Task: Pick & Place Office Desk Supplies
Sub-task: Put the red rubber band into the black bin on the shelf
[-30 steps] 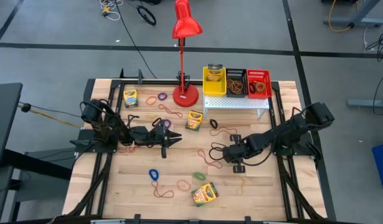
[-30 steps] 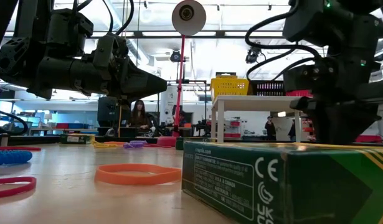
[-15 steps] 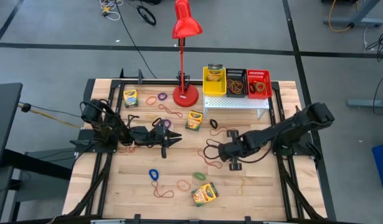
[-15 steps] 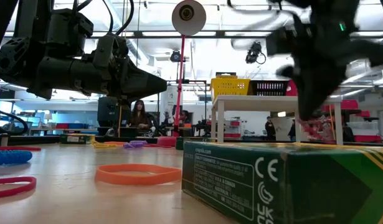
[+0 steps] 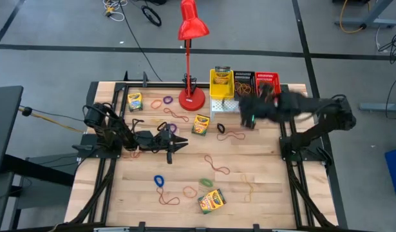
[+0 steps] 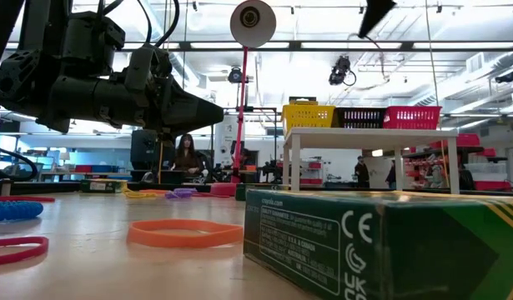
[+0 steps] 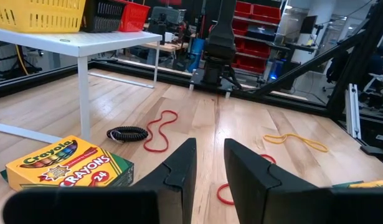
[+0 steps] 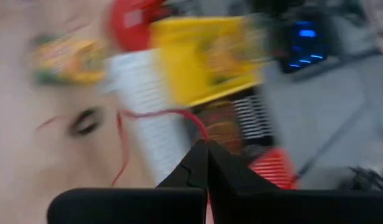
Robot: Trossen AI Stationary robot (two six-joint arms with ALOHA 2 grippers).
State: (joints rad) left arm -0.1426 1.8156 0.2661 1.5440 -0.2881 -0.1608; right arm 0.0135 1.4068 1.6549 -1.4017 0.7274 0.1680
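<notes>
Yellow-and-green crayon boxes lie flat on the table point(image 5: 134, 101) point(image 5: 201, 124) point(image 5: 212, 201), and another stands in the yellow bin point(image 5: 222, 69). Thin rubber bands lie scattered, among them red ones point(image 5: 233, 136) point(image 5: 216, 165) and a blue one point(image 5: 159, 181). My right gripper point(image 5: 249, 111) is raised, blurred, at the white stand's near edge, shut on a red rubber band point(image 8: 126, 115). My left gripper point(image 5: 183, 145) hovers level at mid-left, pointing right, open by a narrow gap point(image 7: 208, 163), with a crayon box point(image 7: 66, 163) ahead of it. My right gripper pinches a red rubber band between its shut fingertips, at one spot of the loop point(image 8: 202, 132). The band is lifted clear of the table and trails away from the fingers as a slack loop point(image 8: 119, 149) over the white stand.
Yellow point(image 5: 221, 84), black point(image 5: 243, 85) and red point(image 5: 267, 86) bins sit on the white perforated stand point(image 5: 239, 107) at the far edge. The tall red lamp point(image 5: 192, 96) stands left of it. A black coiled band point(image 5: 221, 128) lies near the stand's leg.
My right gripper has lifted from the table's middle right and swung fast toward the far edge, up to the white stand and bins, carrying the red band with it. In the low view it has risen almost out of the picture. The left arm has kept still.
</notes>
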